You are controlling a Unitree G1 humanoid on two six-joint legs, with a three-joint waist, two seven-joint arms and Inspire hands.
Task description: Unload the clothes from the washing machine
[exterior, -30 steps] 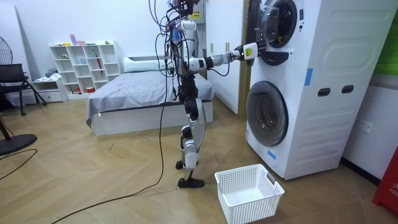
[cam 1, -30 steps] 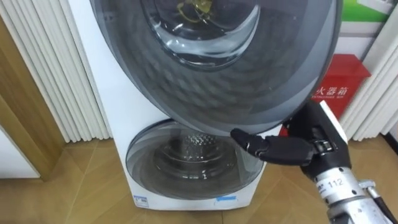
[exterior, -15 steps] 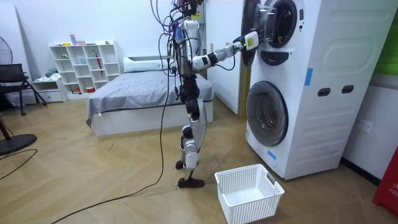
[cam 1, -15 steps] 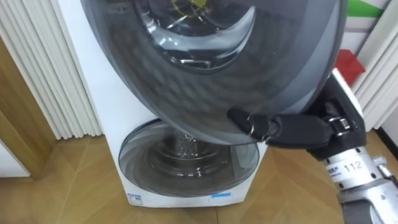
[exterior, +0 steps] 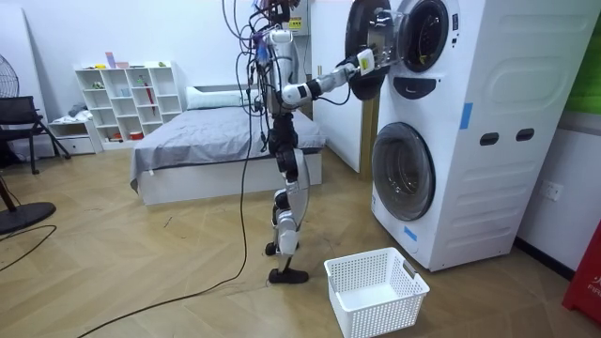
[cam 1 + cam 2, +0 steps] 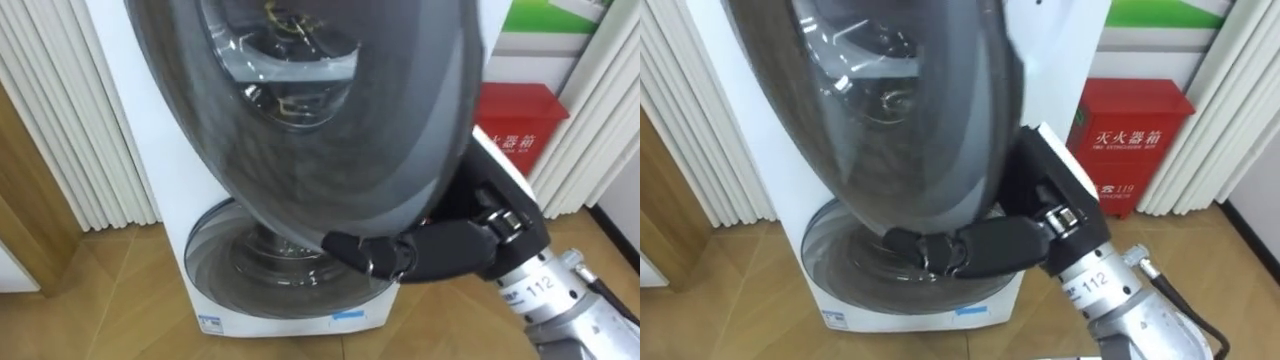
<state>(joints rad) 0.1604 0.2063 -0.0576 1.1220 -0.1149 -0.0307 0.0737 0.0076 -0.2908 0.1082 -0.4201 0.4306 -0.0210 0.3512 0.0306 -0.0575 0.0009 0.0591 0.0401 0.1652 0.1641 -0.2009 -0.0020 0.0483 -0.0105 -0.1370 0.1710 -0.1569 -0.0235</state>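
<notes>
The stacked washing machine [image 5: 470,122] stands right in front of me. Its upper round door [image 6: 330,130] of dark glass is swung partly open, away from the drum opening [image 5: 424,33]. My right hand [image 6: 420,255] reaches from the lower right to the door's lower free edge. Its dark fingers [image 6: 940,250] lie nearly straight against the rim, tips slightly bent. The room view has me standing upright on the washer's left, right arm stretched up to the door [image 5: 362,47]. The lower door [image 6: 250,285] is closed.
A white laundry basket [image 5: 376,291] sits on the wood floor in front of the washer, near my feet. A red box [image 6: 520,115] stands by the wall to the washer's right. White slatted panels [image 6: 70,120] flank its left. A bed [image 5: 207,141] is behind me.
The upper door has swung further open to the left, and my right hand has moved left with its lower edge. The head camera shifted slightly.
</notes>
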